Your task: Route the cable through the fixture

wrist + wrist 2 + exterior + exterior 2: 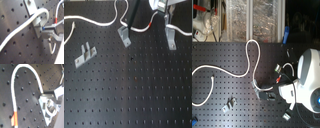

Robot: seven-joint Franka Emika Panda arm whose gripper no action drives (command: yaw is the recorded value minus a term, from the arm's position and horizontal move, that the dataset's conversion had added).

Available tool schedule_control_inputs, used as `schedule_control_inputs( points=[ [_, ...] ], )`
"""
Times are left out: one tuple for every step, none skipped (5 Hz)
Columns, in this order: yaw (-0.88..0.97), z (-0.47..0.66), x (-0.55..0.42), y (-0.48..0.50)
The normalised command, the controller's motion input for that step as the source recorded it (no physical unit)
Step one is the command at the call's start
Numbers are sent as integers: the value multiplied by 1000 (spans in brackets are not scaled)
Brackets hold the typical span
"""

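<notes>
The white cable (94, 22) runs along the far side of the black perforated board and loops across it in the second exterior view (227, 71). Its red tape band (153, 23) lies just left of the fixture (170, 37), a narrow grey clip with a forked top. My gripper (166, 16) is down low beside the fixture, shut on the cable. In the first wrist view the cable (22, 28) crosses the fixture (32, 12) and bends back into the gripper (46, 28). Whether it sits between the prongs I cannot tell. In the second wrist view the cable (15, 89) arcs from the gripper (45, 96) to the red band (15, 119).
A shorter slanted grey clip (124, 36) stands at mid board, touching the cable's low bend. A wider two-post bracket (85, 54) sits toward the first exterior view's left, also seen in the second exterior view (230, 104). The white robot body (309, 75) fills the second exterior view's right.
</notes>
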Motion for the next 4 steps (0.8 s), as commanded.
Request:
schedule_control_inputs(
  points=[
    [-63, 4, -231, -5],
    [-354, -2, 47, 117],
    [-788, -2, 94, 97],
    [-663, -2, 120, 114]
  ],
)
